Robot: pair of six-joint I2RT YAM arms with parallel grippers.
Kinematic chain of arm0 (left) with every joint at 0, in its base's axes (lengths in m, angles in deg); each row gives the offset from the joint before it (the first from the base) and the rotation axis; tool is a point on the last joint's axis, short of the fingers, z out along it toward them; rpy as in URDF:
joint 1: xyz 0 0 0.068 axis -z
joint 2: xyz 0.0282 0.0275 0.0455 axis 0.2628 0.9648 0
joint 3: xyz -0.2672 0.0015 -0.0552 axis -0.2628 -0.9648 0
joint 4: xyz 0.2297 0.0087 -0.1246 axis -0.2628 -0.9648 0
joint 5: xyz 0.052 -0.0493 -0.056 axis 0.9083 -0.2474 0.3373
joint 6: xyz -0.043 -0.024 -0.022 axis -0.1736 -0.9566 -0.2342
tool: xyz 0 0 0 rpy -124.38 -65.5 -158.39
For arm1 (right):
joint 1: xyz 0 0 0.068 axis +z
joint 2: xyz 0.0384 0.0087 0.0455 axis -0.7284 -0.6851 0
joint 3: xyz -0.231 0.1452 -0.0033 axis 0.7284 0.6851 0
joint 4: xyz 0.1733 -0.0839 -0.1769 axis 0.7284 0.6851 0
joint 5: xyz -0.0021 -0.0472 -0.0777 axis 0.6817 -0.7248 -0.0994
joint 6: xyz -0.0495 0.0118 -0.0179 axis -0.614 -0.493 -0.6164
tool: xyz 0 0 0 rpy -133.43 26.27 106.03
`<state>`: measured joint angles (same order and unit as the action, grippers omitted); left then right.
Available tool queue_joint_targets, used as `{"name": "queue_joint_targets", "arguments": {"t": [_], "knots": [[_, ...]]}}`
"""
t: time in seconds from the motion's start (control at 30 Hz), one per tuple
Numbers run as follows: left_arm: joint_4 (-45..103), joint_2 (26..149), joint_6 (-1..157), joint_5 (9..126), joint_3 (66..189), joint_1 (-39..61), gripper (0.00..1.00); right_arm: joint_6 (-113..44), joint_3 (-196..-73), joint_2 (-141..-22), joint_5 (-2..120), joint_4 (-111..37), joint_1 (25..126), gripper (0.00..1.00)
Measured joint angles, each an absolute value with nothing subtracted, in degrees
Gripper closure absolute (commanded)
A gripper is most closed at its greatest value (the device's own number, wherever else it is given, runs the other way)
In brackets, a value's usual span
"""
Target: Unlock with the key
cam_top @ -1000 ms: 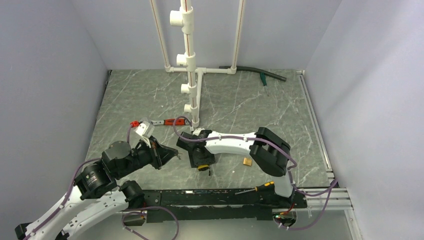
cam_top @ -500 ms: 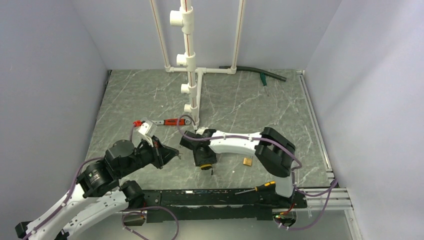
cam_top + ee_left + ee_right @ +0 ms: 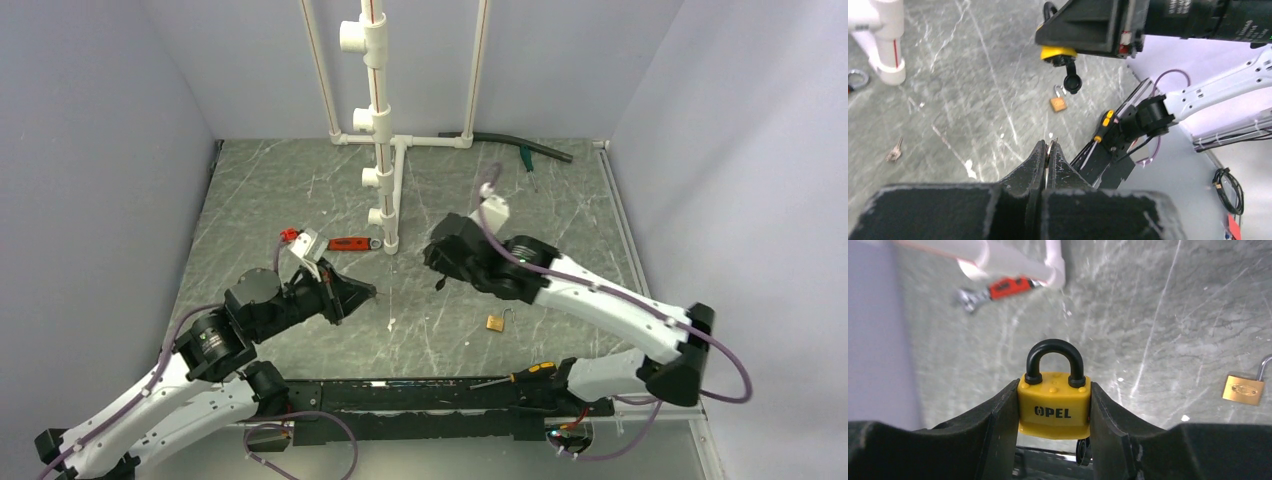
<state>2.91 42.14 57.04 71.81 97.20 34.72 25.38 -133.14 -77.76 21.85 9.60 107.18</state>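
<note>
The yellow padlock [image 3: 1054,407], marked OPEL, with a black shackle, sits upright between the fingers of my right gripper [image 3: 1054,386], which is shut on its body and holds it above the table. The left wrist view shows the padlock [image 3: 1058,51] from the side, a black cap dangling under it. My left gripper [image 3: 1049,147] is shut on the key [image 3: 1052,145], a thin metal sliver seen edge-on at the fingertips. From above, the left gripper [image 3: 362,292] points right toward the right gripper [image 3: 440,268], a short gap apart.
A small brass padlock [image 3: 495,322] with an open shackle lies front-centre. A black-and-yellow screwdriver [image 3: 518,376] rests on the front rail. A white pipe frame [image 3: 385,150] stands mid-table, a red wrench [image 3: 350,243] at its foot. Another small metal key [image 3: 894,151] lies on the table.
My right gripper closed on the yellow padlock, lifted it off the table and swung back to the right. My left gripper crept right and forward, still shut.
</note>
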Motion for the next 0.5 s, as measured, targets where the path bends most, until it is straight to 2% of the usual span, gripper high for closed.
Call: {"name": "queue_joint_targets", "arguments": {"t": [0.27, 0.5], "knots": [[19.98, 47.69, 57.09, 71.26, 95.87, 34.72, 1.0, 40.48, -132.94, -65.48, 17.15, 10.65, 101.98, 1.0], [32.54, 54.62, 57.33, 70.01, 95.72, 34.72, 1.0, 43.78, -131.91, -61.7, 18.53, 7.83, 99.59, 1.0]]}}
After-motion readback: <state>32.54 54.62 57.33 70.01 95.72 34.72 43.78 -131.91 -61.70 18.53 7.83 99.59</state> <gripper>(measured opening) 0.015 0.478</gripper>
